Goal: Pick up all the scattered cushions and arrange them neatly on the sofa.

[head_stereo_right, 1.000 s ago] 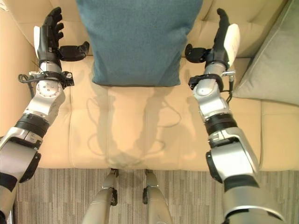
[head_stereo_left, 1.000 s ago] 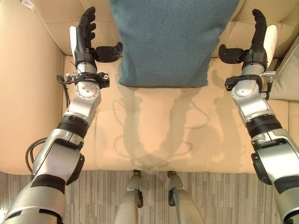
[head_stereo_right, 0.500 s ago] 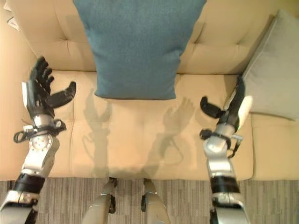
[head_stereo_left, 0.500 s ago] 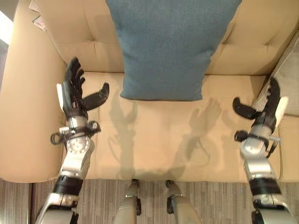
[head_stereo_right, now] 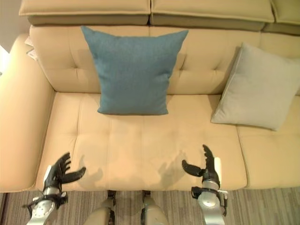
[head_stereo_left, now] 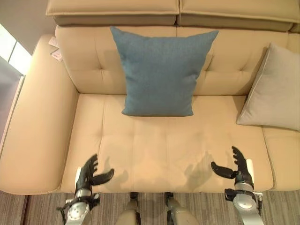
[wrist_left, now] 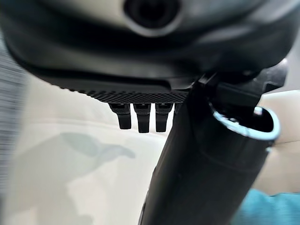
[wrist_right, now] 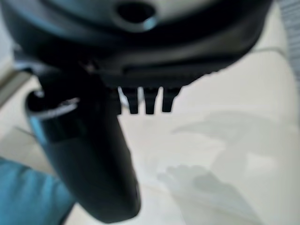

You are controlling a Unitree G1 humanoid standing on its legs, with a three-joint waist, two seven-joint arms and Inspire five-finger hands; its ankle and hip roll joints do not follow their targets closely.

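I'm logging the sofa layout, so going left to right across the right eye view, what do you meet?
Sofa armrest → left hand → blue cushion → right hand → grey cushion.
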